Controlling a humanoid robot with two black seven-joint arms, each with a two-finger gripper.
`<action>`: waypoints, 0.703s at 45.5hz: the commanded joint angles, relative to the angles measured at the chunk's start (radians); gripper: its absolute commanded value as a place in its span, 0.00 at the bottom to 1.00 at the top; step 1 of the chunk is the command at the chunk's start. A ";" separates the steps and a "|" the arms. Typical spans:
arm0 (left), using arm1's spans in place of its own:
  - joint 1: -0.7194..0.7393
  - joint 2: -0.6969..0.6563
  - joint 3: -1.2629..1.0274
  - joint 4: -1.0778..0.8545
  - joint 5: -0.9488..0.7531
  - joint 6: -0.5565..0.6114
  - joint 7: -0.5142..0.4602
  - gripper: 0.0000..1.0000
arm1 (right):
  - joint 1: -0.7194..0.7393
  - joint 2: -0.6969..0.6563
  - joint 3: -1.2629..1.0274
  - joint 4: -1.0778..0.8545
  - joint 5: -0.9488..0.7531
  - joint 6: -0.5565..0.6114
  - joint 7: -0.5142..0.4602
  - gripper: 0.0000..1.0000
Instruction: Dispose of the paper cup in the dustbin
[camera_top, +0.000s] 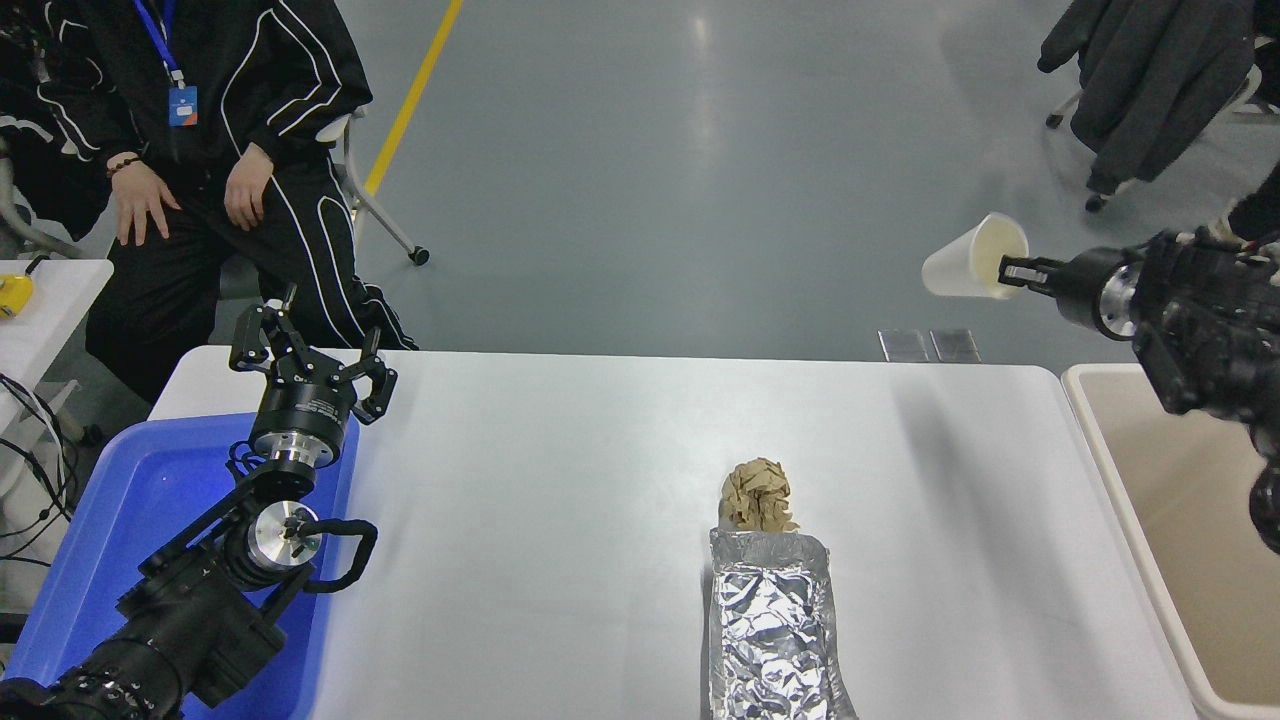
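The white paper cup (965, 262) hangs in the air beyond the table's far right corner, tilted on its side with its mouth toward my right arm. My right gripper (1008, 270) is shut on the cup's rim and holds it high above table level. The beige dustbin (1110, 440) stands at the table's right edge, below and to the right of the cup. My left gripper (305, 352) is open and parked at the lower left over the blue tray.
A crumpled brown paper ball (757, 493) and a foil tray (772, 625) lie on the white table (560, 500) at front centre. A blue plastic tray (120, 520) sits at the left. A person (200, 150) sits at the far left.
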 joint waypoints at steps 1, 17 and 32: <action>0.000 0.000 0.000 0.000 0.000 0.000 0.000 1.00 | -0.036 -0.111 0.183 -0.033 0.031 -0.011 -0.117 0.00; 0.000 0.000 0.000 0.000 0.000 0.000 0.000 1.00 | -0.210 -0.227 0.321 -0.088 0.033 -0.103 -0.189 0.00; 0.000 0.000 0.000 0.001 0.001 0.000 0.000 1.00 | -0.415 -0.184 0.378 -0.088 0.031 -0.163 -0.249 0.00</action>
